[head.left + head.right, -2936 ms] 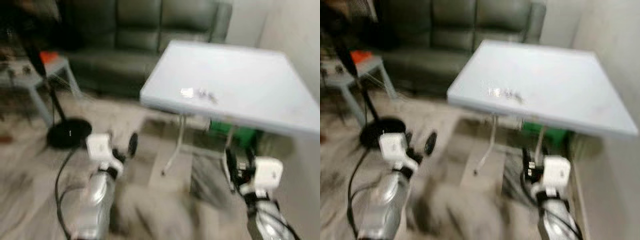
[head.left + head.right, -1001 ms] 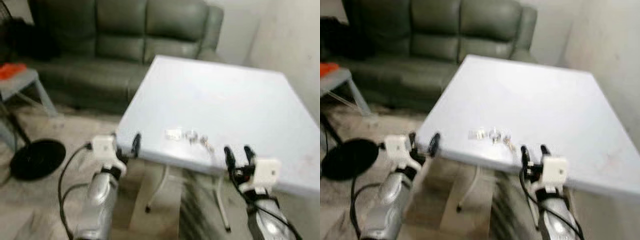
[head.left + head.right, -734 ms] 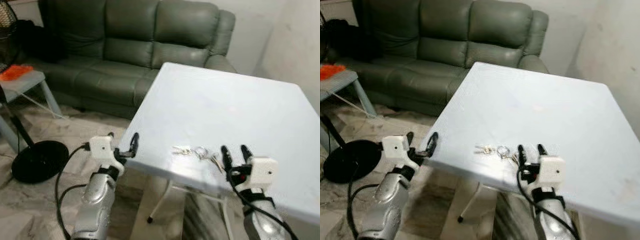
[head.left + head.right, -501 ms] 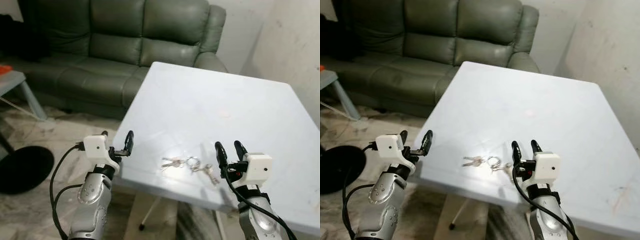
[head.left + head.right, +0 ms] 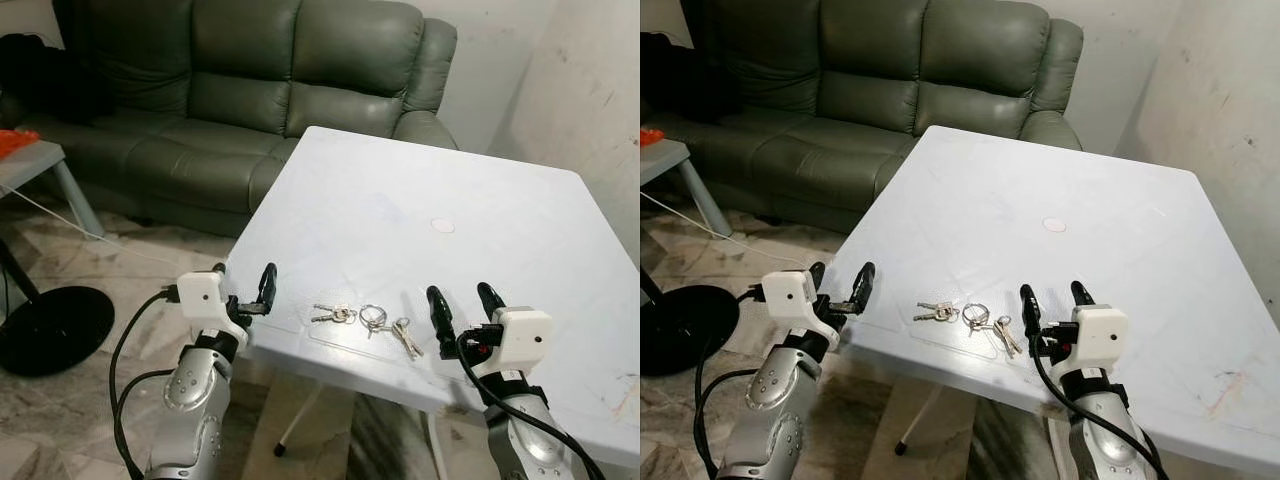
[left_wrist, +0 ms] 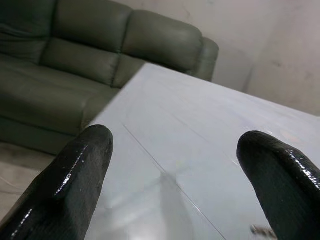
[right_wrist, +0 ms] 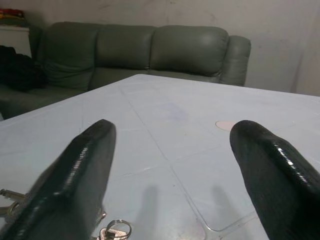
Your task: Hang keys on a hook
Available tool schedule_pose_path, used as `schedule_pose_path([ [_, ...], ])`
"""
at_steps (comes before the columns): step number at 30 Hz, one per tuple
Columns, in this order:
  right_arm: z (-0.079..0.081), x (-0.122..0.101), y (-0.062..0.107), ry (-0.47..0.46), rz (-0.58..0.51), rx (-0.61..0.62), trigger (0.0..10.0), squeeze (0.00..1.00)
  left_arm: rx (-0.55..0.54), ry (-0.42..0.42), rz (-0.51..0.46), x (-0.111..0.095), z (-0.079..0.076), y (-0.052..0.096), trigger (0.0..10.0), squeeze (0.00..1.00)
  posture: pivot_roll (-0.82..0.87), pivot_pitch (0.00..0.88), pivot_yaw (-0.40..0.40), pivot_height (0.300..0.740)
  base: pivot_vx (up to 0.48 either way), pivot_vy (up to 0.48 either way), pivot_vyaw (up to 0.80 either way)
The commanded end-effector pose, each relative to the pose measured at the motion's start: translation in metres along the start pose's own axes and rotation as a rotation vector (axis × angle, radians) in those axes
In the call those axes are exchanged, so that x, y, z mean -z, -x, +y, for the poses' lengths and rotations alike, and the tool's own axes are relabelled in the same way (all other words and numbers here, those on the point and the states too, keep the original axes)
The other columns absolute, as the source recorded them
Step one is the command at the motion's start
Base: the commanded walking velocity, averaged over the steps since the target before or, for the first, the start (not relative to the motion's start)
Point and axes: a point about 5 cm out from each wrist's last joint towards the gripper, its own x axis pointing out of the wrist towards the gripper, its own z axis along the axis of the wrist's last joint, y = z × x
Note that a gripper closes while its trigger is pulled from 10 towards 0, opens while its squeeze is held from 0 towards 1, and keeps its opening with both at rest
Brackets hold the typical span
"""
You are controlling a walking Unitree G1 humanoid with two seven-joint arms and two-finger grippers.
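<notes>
Several keys (image 5: 365,322) on linked rings lie flat on the white worktop (image 5: 480,230), close to its near edge and nearer its left corner. Just beside them, toward the right, the right tool (image 5: 461,302) hovers over the near edge, fingers spread and holding nothing. Off the worktop's near-left corner, the left tool (image 5: 245,288) is likewise spread and empty. Behind stands a green sofa (image 5: 250,90).

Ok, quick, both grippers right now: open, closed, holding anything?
Left gripper: open, holding nothing, at the table's edge.
Right gripper: open, holding nothing, beside the keys.
</notes>
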Motion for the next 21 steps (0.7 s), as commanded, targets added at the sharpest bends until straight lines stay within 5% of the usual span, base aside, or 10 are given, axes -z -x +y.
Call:
schedule_pose_path([
  [1,-0.003,-0.006,-0.002,0.018,-0.021,-0.001,10.0,1.0,0.02,-0.018,-0.023,-0.005,-0.005,-0.001,10.0,0.0,-0.04,0.026,-0.087,0.74,0.0,0.0,0.0],
  [8,-0.004,-0.005,-0.004,0.042,0.009,-0.012,10.0,1.0,0.079,-0.045,-0.014,-0.003,-0.011,0.001,10.0,0.0,-0.04,0.029,-0.089,0.74,0.0,0.0,0.0],
  [9,-0.004,-0.004,-0.005,0.041,0.013,-0.018,10.0,0.06,0.094,-0.041,-0.01,-0.003,-0.013,0.001,10.0,0.0,-0.04,0.028,-0.088,0.74,0.0,0.0,0.0],
  [10,-0.003,-0.004,-0.006,0.035,0.017,-0.029,10.0,0.0,0.114,-0.042,-0.004,-0.002,-0.016,0.002,10.0,0.0,-0.04,0.028,-0.088,0.74,0.0,0.0,0.0],
  [21,-0.01,-0.008,-0.019,0.091,0.054,-0.188,10.0,0.0,0.31,-0.097,0.065,0.011,-0.039,0.013,10.0,0.0,-0.03,0.018,-0.084,0.74,0.0,0.0,0.0],
])
